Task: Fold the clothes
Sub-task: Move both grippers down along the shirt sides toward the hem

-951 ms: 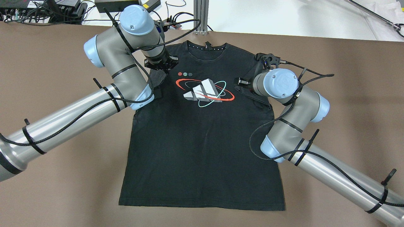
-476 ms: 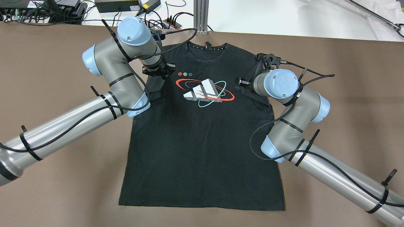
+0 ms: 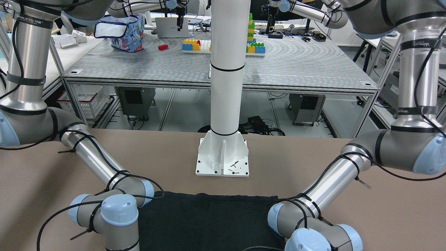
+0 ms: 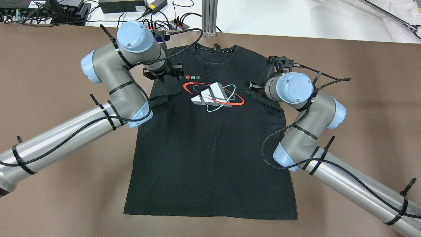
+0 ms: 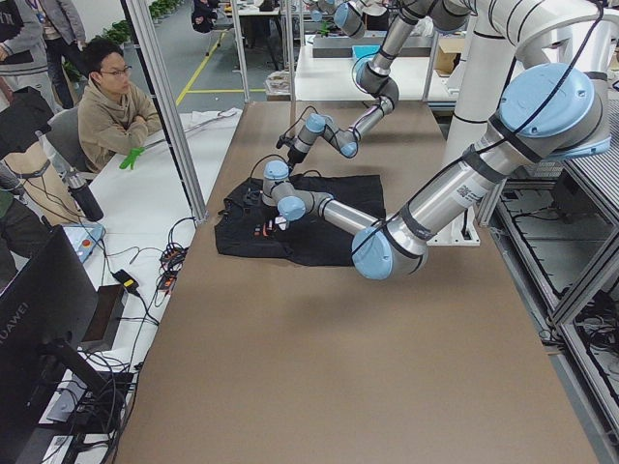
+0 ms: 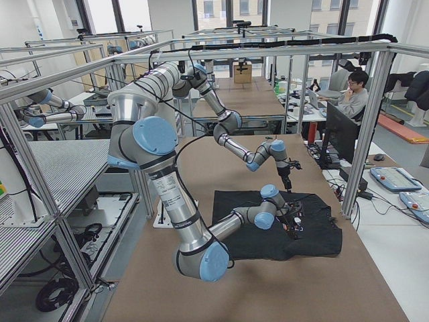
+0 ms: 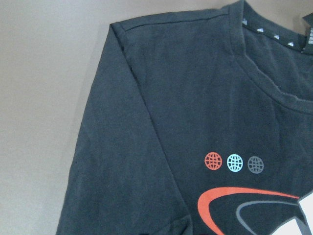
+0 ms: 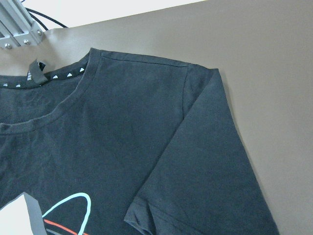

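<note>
**Outward, the left gripper (image 4: 163, 73) is being drawn off the tucked sleeve (image 4: 161, 93)**

Whether it or the right gripper (image 4: 255, 86) is spread cannot be told. The T-shirt (image 4: 210, 148) is lying flat on the table (image 4: 49, 181), collar (image 4: 215, 54) end beneath both grippers, hem (image 4: 210, 214) well apart, toward the robot.

We are reading "HUAWEI" running down the back of the monitor (image 5: 44, 309). On the chest of the black T-shirt (image 4: 210, 148) we are making out three small globe signs (image 7: 234, 162): red, teal, grey.
</note>
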Available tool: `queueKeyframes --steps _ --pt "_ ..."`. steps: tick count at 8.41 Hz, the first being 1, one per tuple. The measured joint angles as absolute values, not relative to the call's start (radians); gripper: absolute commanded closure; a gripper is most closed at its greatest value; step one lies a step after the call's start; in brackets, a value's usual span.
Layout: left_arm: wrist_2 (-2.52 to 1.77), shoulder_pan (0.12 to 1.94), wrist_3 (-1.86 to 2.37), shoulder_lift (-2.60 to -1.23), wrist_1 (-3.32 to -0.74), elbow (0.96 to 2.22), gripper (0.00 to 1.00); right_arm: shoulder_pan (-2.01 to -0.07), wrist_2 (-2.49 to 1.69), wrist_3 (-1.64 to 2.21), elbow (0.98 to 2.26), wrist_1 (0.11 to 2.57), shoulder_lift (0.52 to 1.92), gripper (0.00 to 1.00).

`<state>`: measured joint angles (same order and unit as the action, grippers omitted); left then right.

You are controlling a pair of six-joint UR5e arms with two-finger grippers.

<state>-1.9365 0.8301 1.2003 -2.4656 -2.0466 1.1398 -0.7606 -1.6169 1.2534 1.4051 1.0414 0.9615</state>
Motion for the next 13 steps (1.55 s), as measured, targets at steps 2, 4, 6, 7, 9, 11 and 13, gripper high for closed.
queueKeyframes --steps 2,4,6,7,9,11,13 --pt "-1.910 0.799 1.320 -2.300 -2.038 1.403 0.00 -0.722 -1.608 1.285 1.551 1.113 1.035 0.07" --pt "-1.796 0.694 1.431 -2.109 -2.014 1.660 0.00 -0.608 -1.536 1.414 1.802 1.273 1.154 0.23" --pt "-1.689 0.592 1.492 -1.990 -1.921 1.861 0.00 -0.466 -1.440 1.630 2.040 1.367 1.338 0.28" --pt "-1.639 0.547 1.508 -1.963 -1.864 1.927 0.00 -0.365 -1.389 1.753 2.154 1.383 1.457 0.31" --pt "-1.572 0.491 1.528 -1.941 -1.803 1.990 0.00 -0.165 -1.267 1.940 2.265 1.393 1.641 0.39" --pt "-1.507 0.444 1.545 -1.916 -1.752 2.043 0.00 -0.059 -1.211 2.016 2.243 1.388 1.703 0.43" --pt "-1.481 0.427 1.555 -1.905 -1.709 2.073 0.00 -0.029 -1.191 2.024 2.193 1.372 1.685 0.46"
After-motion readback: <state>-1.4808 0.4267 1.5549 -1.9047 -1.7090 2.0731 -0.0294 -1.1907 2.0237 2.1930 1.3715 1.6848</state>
